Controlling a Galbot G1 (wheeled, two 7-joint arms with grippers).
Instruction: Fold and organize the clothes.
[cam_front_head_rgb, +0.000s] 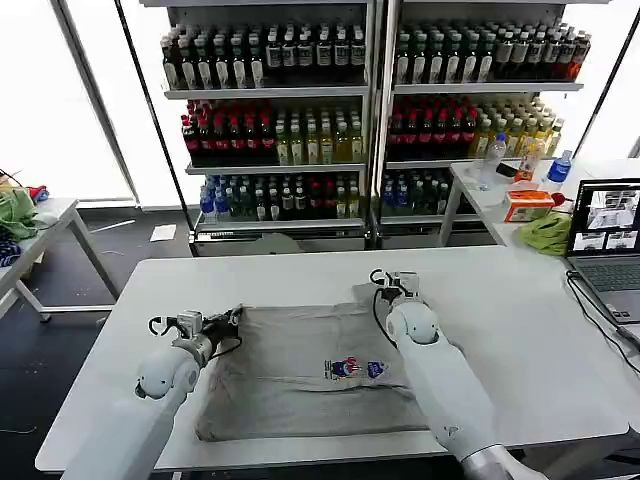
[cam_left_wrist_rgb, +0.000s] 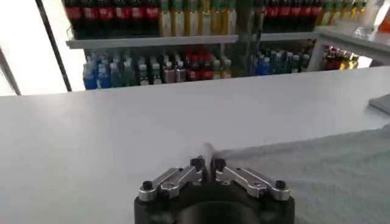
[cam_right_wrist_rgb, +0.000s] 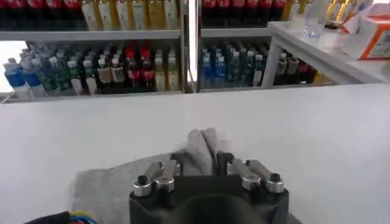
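A light grey shirt lies flat on the white table, with a small red and blue print near its right side. My left gripper is shut on the shirt's far left corner, the cloth pinched thin between its fingertips. My right gripper is shut on the far right corner, where a bunched fold of grey cloth sticks up between the jaws. Both grippers sit low at the shirt's far edge.
A laptop stands at the table's right edge with a cable running toward me. A side table at the right holds a bright green cloth, an orange box and bottles. Drink shelves stand behind. Another table is at far left.
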